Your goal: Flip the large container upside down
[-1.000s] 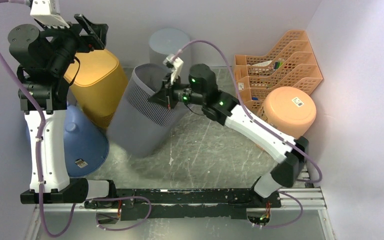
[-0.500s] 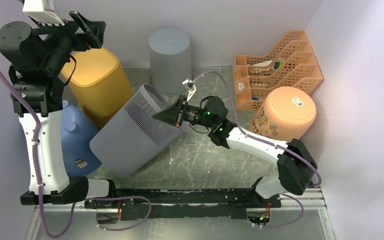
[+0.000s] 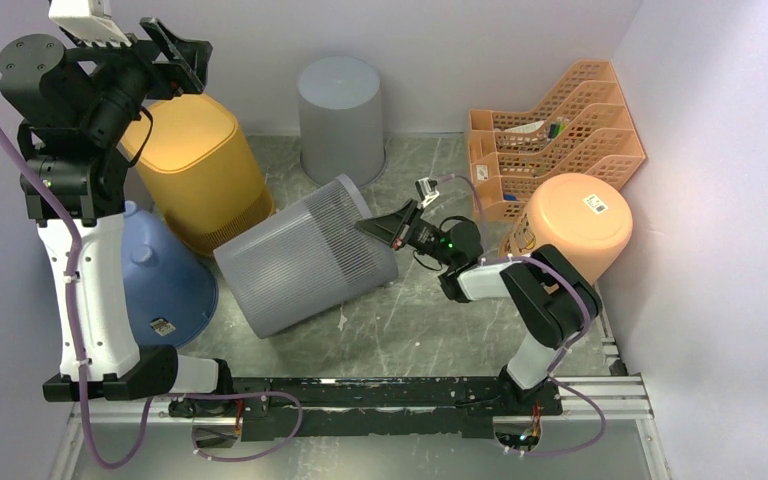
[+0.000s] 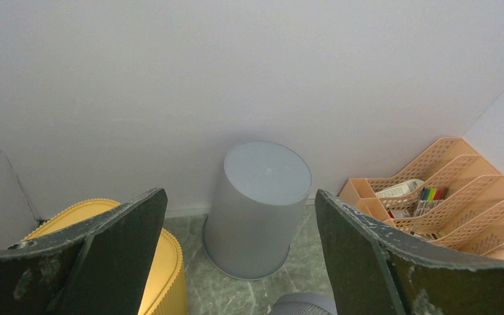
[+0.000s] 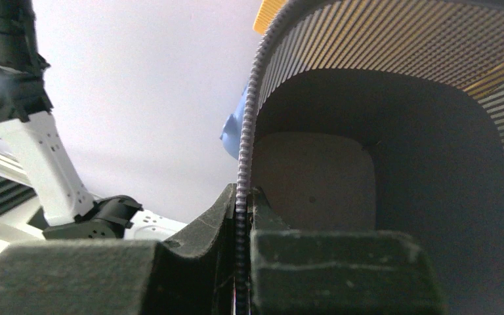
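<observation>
The right gripper pinches the rim of the large container, which lies on its side mid-table, mouth toward the right edge. Hold that pinch firm and swing the rim downward so the base rises.

The scuffed grey table before me carries six things. The ribbed grey bin lies on its side mid-table, mouth toward my right. Bottom-up around it stand a yellow bin, a blue bucket, a smooth grey bin and an orange bucket. An orange file rack sits far right.
</observation>
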You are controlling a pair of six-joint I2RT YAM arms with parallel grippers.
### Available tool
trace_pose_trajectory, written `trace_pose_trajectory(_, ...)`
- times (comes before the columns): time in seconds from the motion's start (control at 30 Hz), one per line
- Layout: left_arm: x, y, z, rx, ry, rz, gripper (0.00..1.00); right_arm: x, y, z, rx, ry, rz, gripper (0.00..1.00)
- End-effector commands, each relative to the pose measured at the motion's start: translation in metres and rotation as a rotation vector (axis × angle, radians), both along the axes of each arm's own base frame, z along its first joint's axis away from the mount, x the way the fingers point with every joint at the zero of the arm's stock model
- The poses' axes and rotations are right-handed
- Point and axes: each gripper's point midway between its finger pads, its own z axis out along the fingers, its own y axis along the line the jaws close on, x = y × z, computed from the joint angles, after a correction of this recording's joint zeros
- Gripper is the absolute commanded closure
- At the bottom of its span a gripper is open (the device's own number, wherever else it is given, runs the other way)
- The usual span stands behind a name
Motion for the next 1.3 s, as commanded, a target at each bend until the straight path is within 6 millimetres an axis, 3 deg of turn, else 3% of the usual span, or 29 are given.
trace_pose_trajectory(0.0, -0.004, 0.001, 0.006, 0.023, -0.006, -0.005, 0.06, -0.007, -0.022, 0.02, 0.104, -0.088, 0.024, 1.0)
trace_pose_trajectory(0.13, -0.002, 0.001, 0.005, 0.023, -0.006, -0.007, 0.06, 0.016, -0.038, -0.018, 0.006, -0.037, -0.031, 1.0)
trace_pose_trajectory(0.43, 0.01, 0.002, -0.002, 0.04, 0.015, 0.001, 0.07, 0.054, -0.083, -0.1, 0.008, 0.175, -0.06, 1.0)
trace_pose_trajectory(0.53, 0.012, 0.005, -0.004, 0.048, 0.022, 0.014, 0.07, 0.058, -0.08, -0.104, 0.0, 0.166, -0.033, 1.0)
trace_pose_trajectory(0.67, 0.016, 0.007, -0.006, 0.053, 0.03, 0.027, 0.07, 0.053, -0.076, -0.077, 0.014, 0.085, 0.012, 1.0)
trace_pose_trajectory(0.87, 0.019, 0.006, -0.001, 0.048, 0.025, 0.02, 0.07, 0.029, -0.067, 0.006, 0.099, -0.071, 0.093, 1.0)
trace_pose_trajectory(1.0, 0.019, 0.004, 0.001, 0.048, 0.024, 0.018, 0.07, 0.013, -0.051, 0.048, 0.173, -0.123, 0.158, 1.0)
trace_pose_trajectory(1.27, 0.01, 0.009, 0.012, 0.066, 0.009, 0.047, 0.06, -0.018, 0.003, 0.095, 0.314, -0.144, 0.294, 1.0)
